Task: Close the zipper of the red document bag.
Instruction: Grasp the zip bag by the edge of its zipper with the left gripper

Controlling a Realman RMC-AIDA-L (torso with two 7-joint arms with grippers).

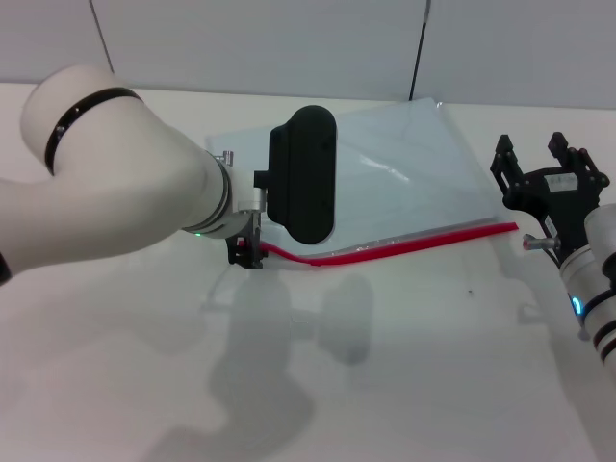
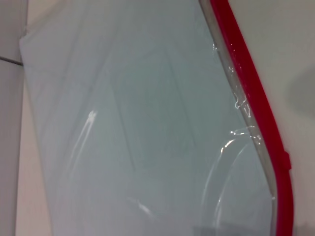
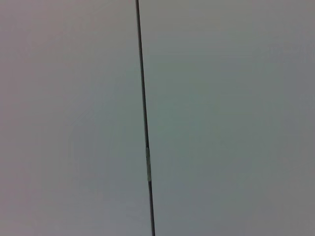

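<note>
The red document bag (image 1: 395,168) lies flat on the white bench (image 1: 404,366), a pale blue-grey translucent pouch with its red-trimmed long edge turned toward the robot. The zipper (image 1: 404,245) runs along that near edge as a thin bright-red strip with a silvery band beside it, and it bows slightly upward off the bench near its left end. The left end effector (image 1: 248,252) is down at that left end of the zipper, its dark tips right at the red strip; the arm's wrist and black camera housing cover most of it, so how far the tips are apart, and whether they grip the strip, cannot be told. In the left wrist view the zipper (image 2: 256,108) runs along one edge of the pouch's clear sheet (image 2: 138,128). The right end effector (image 1: 551,164) hovers just beyond the right end of the zipper, fingers spread apart and holding nothing
</note>
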